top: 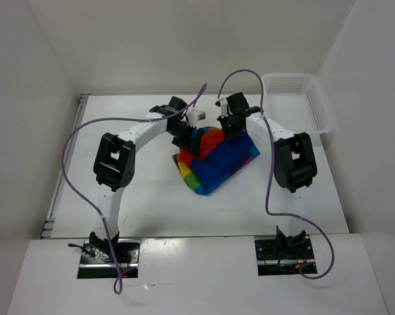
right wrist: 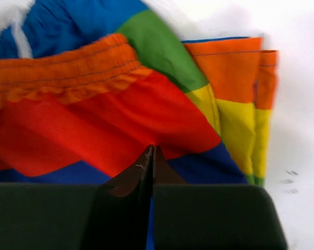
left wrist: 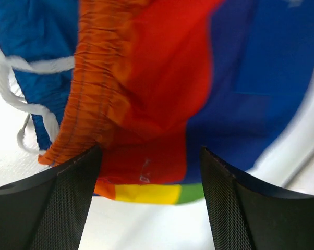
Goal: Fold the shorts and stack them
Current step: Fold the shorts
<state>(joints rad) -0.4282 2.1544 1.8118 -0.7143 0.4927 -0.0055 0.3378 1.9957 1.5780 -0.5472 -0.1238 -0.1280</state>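
— Where are your shorts?
— Bunched near the middle of the table, well apart from the white basket at the upper right of the frame.
— And your grippers?
— Your left gripper stands wide, and the red stripe below the orange waistband shows between its fingers. Your right gripper is closed tight, pinching the red stripe.

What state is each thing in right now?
shorts: crumpled heap, unfolded.
drawstring: loose, untied.
left gripper: open, at the shorts, nothing held.
right gripper: shut, tips at the shorts; cannot tell if fabric is pinched.
basket: upright, looks empty.
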